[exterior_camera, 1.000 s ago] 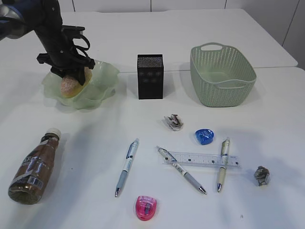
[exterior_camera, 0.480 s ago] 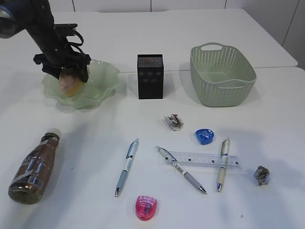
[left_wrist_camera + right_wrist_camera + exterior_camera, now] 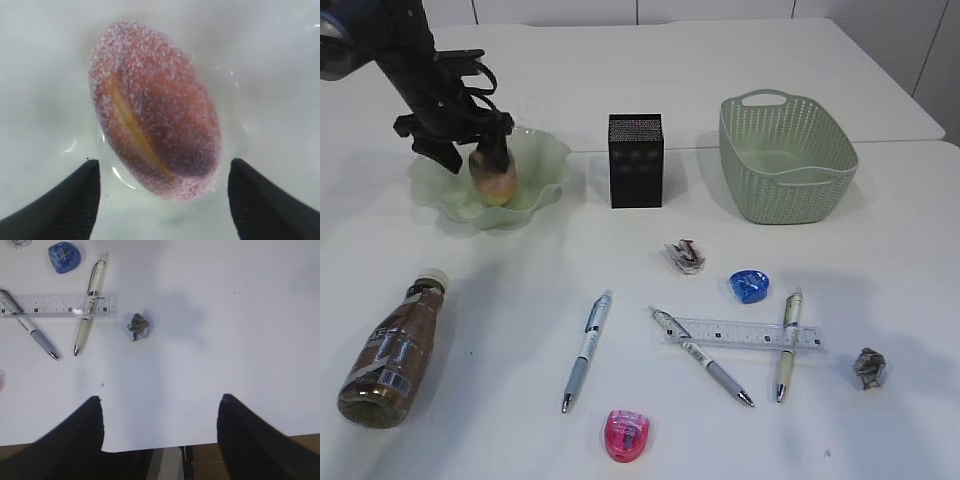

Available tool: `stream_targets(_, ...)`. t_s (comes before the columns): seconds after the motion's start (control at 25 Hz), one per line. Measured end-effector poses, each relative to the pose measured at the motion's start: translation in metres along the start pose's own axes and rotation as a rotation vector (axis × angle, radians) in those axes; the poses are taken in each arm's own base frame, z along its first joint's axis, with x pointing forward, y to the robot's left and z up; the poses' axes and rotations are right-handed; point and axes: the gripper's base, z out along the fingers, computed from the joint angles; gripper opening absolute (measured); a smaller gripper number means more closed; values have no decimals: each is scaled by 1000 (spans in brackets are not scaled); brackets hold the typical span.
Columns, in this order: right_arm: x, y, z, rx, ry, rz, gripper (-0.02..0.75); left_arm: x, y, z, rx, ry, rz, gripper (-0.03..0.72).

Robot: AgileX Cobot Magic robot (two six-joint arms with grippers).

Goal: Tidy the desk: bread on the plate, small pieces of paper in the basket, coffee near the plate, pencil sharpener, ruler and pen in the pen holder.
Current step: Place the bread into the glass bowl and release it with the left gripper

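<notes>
I see the sugar-dusted oval bread (image 3: 155, 110) lying in the glassy, ruffled green plate (image 3: 545, 160), my left gripper (image 3: 465, 155) spread wide above it, fingers (image 3: 65, 205) clear of the crust. My right gripper (image 3: 160, 440) also stands apart, holding nothing, over bare white desk (image 3: 240, 315) near a crumpled paper scrap (image 3: 138, 326); its arm is out of the exterior view.

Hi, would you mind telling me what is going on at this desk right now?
The left claw hangs open over the bread, which lies in the green plate. The right claw is open above bare table near a paper ball. The coffee bottle, pens, ruler, two sharpeners and two paper balls remain on the desk; the basket looks empty.
</notes>
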Motion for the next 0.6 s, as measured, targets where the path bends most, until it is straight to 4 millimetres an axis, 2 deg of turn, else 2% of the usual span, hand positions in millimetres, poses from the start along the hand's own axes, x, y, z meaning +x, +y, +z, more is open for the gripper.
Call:
stream_targets(0.12,0,0,0,-2,0,1,551,1,0,-4,0,17,1,562)
stream_targets(0.24,0,1,0,-11,1,4,552,-1,-3,-21,2,11,5,562)
stream_targets(0.44,0,2,0,-25,5,9,551,-7,-9,-65,11,-50,14,561)
stream_targets(0.6,0,6,1,-70,12,25,551,-12,-15,-111,23,-130,23,561)
